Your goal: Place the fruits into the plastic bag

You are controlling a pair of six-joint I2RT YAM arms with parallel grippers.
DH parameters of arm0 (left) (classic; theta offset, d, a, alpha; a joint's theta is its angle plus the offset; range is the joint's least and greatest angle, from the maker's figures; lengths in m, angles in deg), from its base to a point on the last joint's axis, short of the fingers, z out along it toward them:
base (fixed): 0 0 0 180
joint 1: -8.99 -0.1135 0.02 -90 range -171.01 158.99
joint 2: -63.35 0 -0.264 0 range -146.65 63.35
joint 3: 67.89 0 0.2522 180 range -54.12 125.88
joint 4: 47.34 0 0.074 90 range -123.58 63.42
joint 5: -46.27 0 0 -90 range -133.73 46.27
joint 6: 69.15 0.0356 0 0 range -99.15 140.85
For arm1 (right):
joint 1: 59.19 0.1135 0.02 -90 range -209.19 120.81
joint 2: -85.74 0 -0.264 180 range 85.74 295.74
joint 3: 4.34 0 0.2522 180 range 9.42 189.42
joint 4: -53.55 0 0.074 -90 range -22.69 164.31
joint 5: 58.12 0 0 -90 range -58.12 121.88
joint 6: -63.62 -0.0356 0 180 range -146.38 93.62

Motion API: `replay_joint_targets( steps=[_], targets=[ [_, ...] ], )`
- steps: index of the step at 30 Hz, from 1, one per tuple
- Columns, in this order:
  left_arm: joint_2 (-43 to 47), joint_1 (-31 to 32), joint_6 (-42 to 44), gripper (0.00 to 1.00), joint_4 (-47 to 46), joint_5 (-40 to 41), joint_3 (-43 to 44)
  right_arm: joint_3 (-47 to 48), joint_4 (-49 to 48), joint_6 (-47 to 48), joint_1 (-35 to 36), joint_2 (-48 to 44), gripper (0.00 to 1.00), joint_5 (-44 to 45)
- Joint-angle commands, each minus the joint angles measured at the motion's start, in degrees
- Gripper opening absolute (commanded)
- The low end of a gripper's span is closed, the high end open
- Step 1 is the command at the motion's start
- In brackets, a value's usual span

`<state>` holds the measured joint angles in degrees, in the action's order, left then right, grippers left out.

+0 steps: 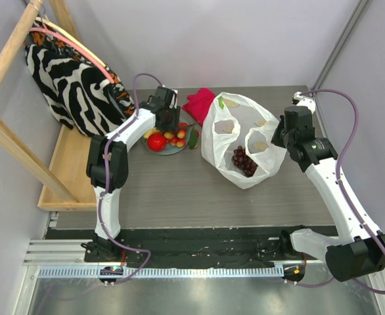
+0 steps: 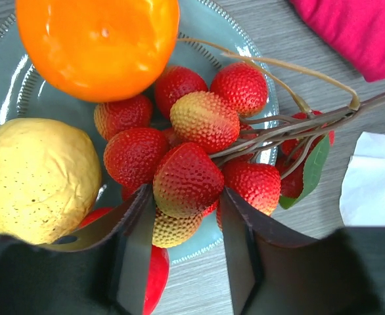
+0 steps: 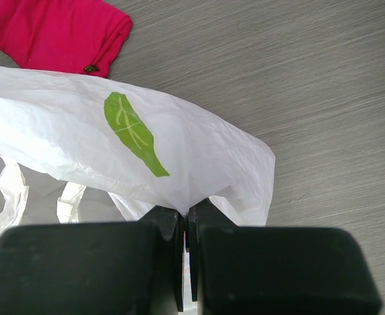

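Note:
On the grey-green plate lie an orange, a yellow fruit, a red apple and a cluster of small red-yellow fruits. My left gripper is down over the plate, its two fingers pressed against either side of one fruit of that cluster. The plastic bag lies open in the middle of the table with a dark grape bunch inside. My right gripper is shut on a pinch of the bag's right edge.
A crimson cloth lies behind the plate, touching the bag. Zebra-striped clothing hangs on a wooden rack at the far left. The bag's corner lies just right of the plate.

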<state>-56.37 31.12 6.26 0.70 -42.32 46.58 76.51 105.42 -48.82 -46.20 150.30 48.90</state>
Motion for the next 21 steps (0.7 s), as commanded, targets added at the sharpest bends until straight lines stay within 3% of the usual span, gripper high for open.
replay_joint_targets(
  steps=[1,8,13,21],
  targets=[
    [0.01,-0.42,-0.09,0.41,-2.99,-1.15,0.55,1.99,-2.34,-0.59,-0.07,-0.57,0.01,0.65],
    [1.68,-0.51,-1.23,0.25,-4.05,-3.16,-0.6,1.55,-2.42,-0.94,-0.07,-0.83,0.01,0.83],
    [2.47,-0.51,-2.37,0.0,-4.4,-5.01,-1.21,1.38,-2.6,-0.94,-0.07,-0.75,0.01,0.91],
    [7.48,-0.6,-5.18,0.0,-8.96,-9.58,-5.78,1.03,-2.69,-1.03,-0.16,-1.1,0.01,1.0]
  ],
)
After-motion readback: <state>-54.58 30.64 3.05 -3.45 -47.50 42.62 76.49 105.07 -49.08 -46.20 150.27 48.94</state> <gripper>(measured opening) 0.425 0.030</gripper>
